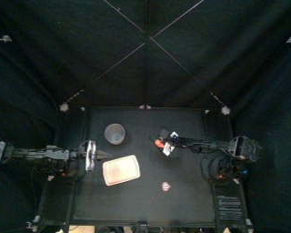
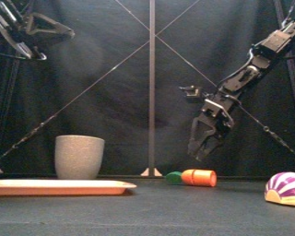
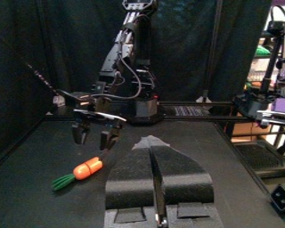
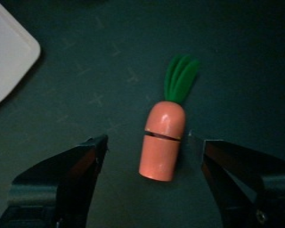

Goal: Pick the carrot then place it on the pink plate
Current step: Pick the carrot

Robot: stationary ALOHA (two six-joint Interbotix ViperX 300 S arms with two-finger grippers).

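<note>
The carrot (image 2: 197,177) lay on its side on the desk (image 1: 173,205), right of the middle, well apart from the pink plate (image 2: 58,187) on the left. The right pincer (image 2: 203,150) hung just above it, wide open and empty. In the right wrist view the carrot's orange body sat between the two jaws, touching neither. The left pincer (image 3: 157,183) rested at the desk's left side near the plate, its jaws pressed together on nothing.

The grasp looked like the likeliest point of failure. The carrot is round and smooth, so if one jaw reached it before the other on the way down, it could roll or skid out of the gap. A grip too near the green leaves would probably catch the narrow end and let it slip during the lift.

The carry to the plate would bring a second risk. The grey cup (image 2: 78,157) stood just behind the plate, and a low or long sweep could knock it. The plate is shallow, so a release from high up might let the carrot bounce or roll off the rim. The striped toy (image 2: 286,187) at the right seemed clear of the path.
</note>
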